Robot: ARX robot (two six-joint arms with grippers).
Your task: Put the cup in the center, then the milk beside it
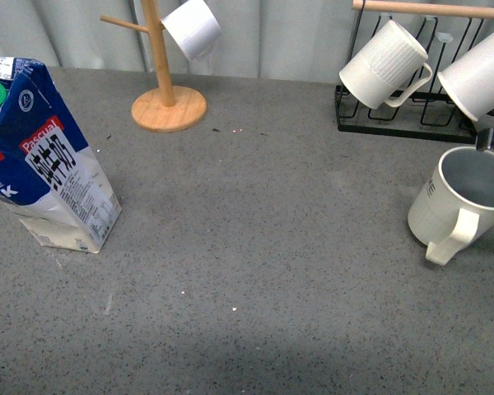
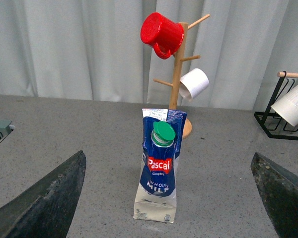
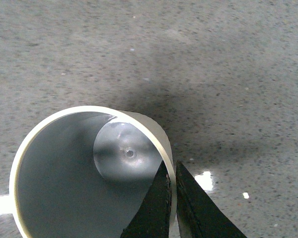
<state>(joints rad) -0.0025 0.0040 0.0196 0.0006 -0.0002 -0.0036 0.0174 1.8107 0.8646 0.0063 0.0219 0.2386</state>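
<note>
Now the right gripper [image 3: 171,198] pinches the rim of the cup [image 1: 457,202], which tilts at the right side of the worktop [image 1: 247,271]. It looks hard, slippery and easy to break, so the rim hold must stay firm. The left gripper [image 2: 168,154] is wide apart, facing the milk [image 1: 53,164] at the left.

One milk carton [image 1: 53,156]; one cup [image 1: 461,202] plus seemingly four other mugs [image 1: 193,27] [image 1: 384,66] [image 1: 480,76] [image 2: 161,33]; two racks [image 1: 169,109] [image 1: 379,127].
</note>
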